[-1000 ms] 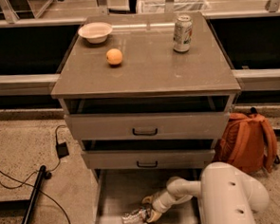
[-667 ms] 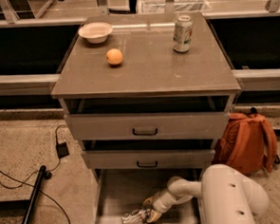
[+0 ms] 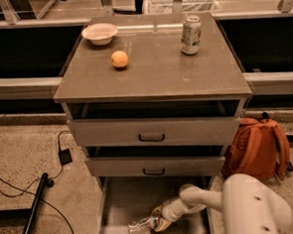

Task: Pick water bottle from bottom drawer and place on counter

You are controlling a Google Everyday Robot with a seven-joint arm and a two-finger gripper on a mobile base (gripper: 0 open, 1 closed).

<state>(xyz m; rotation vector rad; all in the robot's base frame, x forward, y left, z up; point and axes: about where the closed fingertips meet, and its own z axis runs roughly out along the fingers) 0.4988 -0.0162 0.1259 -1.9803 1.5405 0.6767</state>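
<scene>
The bottom drawer (image 3: 124, 202) is pulled open under the two upper drawers. The water bottle (image 3: 141, 226), clear with a label band, lies on its side near the drawer's front edge. My gripper (image 3: 157, 223) reaches down into the drawer from the right on the white arm and sits at the bottle's right end, touching it. The counter (image 3: 153, 69) is the flat grey-brown top of the cabinet.
On the counter stand a white bowl (image 3: 99, 33), an orange (image 3: 119, 59) and a white-green drink can (image 3: 191, 35). An orange backpack (image 3: 258, 149) leans at the cabinet's right. Black cables and a dark pole (image 3: 35, 205) lie on the floor at the left.
</scene>
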